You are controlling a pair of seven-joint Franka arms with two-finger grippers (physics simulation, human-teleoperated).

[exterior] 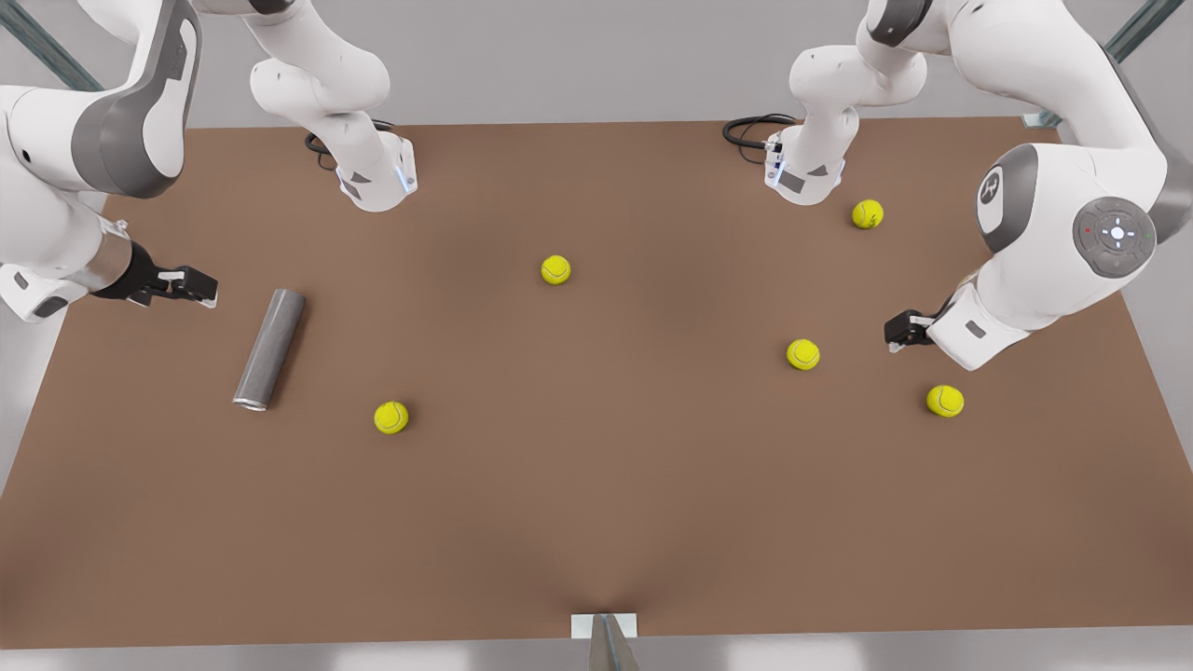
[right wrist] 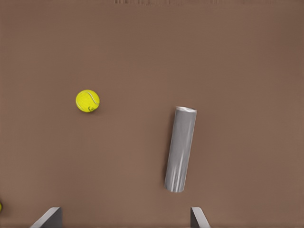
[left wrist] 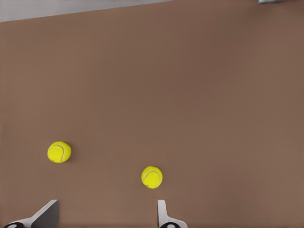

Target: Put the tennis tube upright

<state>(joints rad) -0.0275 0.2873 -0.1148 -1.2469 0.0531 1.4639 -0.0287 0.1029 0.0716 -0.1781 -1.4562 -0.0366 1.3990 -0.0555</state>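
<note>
With the tennis tube (exterior: 269,349) lying flat on the desk (exterior: 596,522) at the front view's left, the spread right claw (exterior: 191,285) hovers near, needing to descend and grip; the spread left claw (exterior: 897,331) waits.

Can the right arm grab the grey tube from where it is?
Probably yes. The right gripper is open beside the tennis tube, which lies flat on the table with nothing between them. The nearest tennis ball sits well apart.

Grey tennis tube (exterior: 269,349), brown table (exterior: 596,522)
</note>
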